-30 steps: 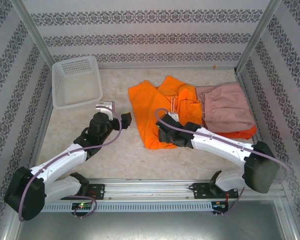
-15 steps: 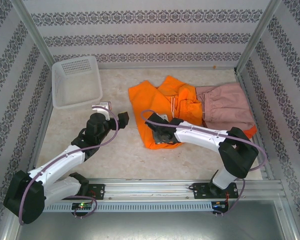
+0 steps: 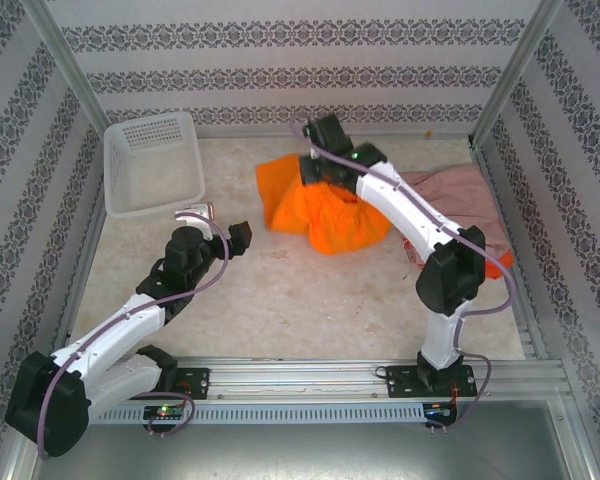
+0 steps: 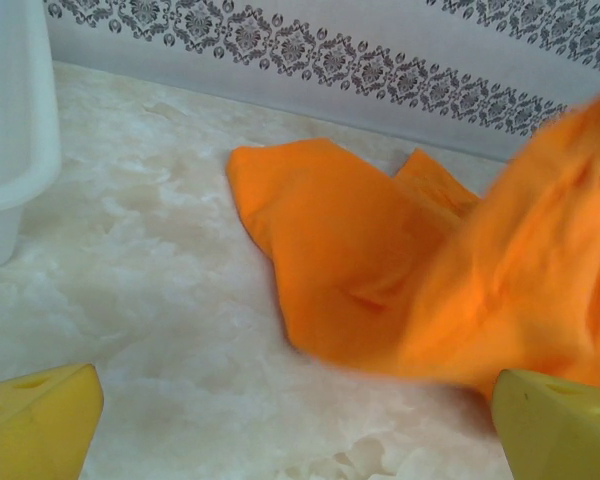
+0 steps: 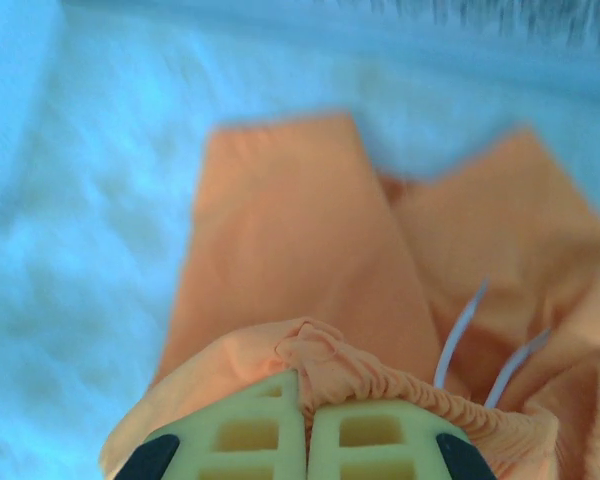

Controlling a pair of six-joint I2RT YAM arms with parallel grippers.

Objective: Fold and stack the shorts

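Right gripper (image 3: 313,170) has swung from the near side of the orange shorts (image 3: 325,215) to the far side, dragging cloth with it. The shorts, spread flat a second ago, now sit bunched mid-table (image 3: 310,300) toward the back wall. In the wrist view the right gripper (image 5: 302,400) is clamped tight on a gathered edge of the orange shorts (image 5: 280,250), fingers (image 5: 245,435) pressed together, white drawstrings (image 5: 460,330) just beside. The raised fold is blurred in the left wrist view (orange shorts (image 4: 350,250) otherwise sharp).

Left gripper (image 3: 218,222) hovers over bare table between basket (image 3: 155,165) and shorts, jaws spread wide, holding nothing. Pink shorts (image 3: 460,190) lie by the right wall, partly under the right arm.
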